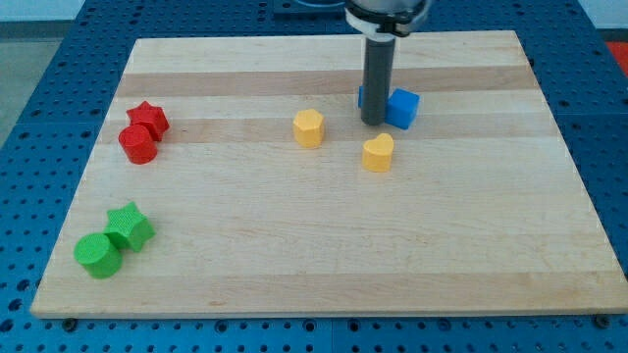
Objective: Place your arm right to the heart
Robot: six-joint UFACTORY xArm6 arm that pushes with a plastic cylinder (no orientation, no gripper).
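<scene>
My tip (374, 122) is resting against the blue block (400, 107), far-side of the yellow heart (378, 152); table (471, 245) lying open right; no hand showing.

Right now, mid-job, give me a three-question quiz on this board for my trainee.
1. True or false: my tip is touching the yellow heart.
2. Which blocks lie nearest the view's bottom left? A) the red star and red cylinder B) the green star and green cylinder C) the blue blocks
3. Fill in: the block left of the heart in the view is the yellow ____.

Key: 1 false, the tip stands above the heart in the view, against the blue blocks; 2 B; 3 hexagon.
</scene>
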